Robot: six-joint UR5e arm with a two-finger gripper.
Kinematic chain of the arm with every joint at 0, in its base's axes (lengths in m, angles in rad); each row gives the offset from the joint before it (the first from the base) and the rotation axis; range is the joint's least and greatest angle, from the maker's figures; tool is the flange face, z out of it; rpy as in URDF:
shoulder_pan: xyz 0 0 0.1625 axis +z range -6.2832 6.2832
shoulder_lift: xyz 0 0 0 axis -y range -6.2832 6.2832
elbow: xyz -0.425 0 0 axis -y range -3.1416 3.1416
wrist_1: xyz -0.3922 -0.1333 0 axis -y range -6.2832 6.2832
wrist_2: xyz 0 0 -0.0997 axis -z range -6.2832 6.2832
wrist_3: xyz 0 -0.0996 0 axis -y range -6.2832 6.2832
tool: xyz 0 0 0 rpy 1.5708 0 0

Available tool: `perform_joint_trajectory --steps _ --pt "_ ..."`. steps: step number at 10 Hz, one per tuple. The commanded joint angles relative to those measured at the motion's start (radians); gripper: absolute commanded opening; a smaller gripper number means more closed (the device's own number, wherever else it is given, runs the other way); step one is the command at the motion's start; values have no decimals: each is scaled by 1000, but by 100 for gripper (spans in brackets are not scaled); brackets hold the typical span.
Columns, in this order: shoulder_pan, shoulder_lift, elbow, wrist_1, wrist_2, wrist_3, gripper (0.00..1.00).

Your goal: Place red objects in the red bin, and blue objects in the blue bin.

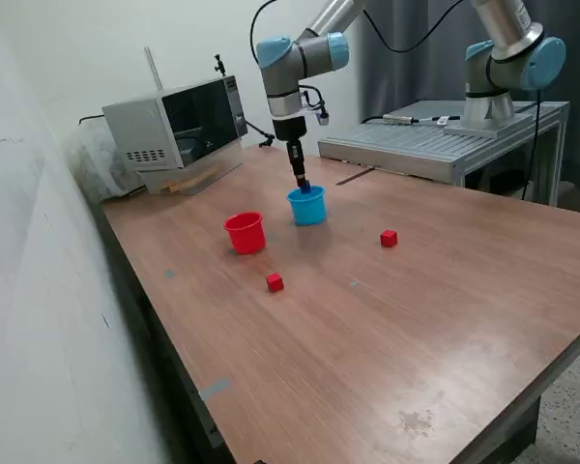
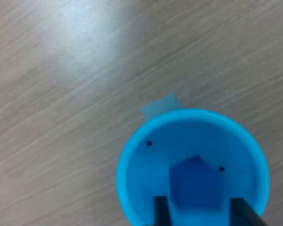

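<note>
Arm: the robot arm comes down from the top of the exterior view and points straight down at the table point(image 1: 445, 319).
Gripper: the gripper point(image 1: 302, 183) hangs right over the light blue cup point(image 1: 308, 206), with its tips at the cup's rim. In the wrist view the gripper point(image 2: 203, 212) has its two dark fingers point(image 2: 161, 212) on each side of a dark blue cube point(image 2: 195, 186). The fingers sit close against the cube, so it looks like they grip it, just above the inside of the light blue cup point(image 2: 141, 188).
Dark blue cube: it is between the fingers, over the cup's open mouth. I cannot tell if another blue cube lies in the cup.
Light blue cup: it stands upright near the middle of the table, at about 2 o'clock from the red cup point(image 1: 245, 233) and just beside it.
Red cup: it stands upright and apart from the blue one.
Near red cube: this red cube point(image 1: 275, 282) lies on the table at about 5 o'clock from the red cup, near it.
Far red cube: the other red cube point(image 1: 389, 238) lies at about 4 o'clock from the light blue cup, well apart from the first one.
Microwave: a microwave point(image 1: 174, 124) sits at the far corner of the table, at about 11 o'clock from the cups.
</note>
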Motion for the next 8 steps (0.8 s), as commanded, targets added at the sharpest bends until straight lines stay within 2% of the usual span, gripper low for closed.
perform_joint_trajectory --steps 1,3,4,8 --pt "6 -24 11 -2 3 -7 100" --pt "14 -88 23 1 7 -16 100" --pt "43 -132 26 14 9 -36 100" --pt "236 -378 39 148 11 -145 100"
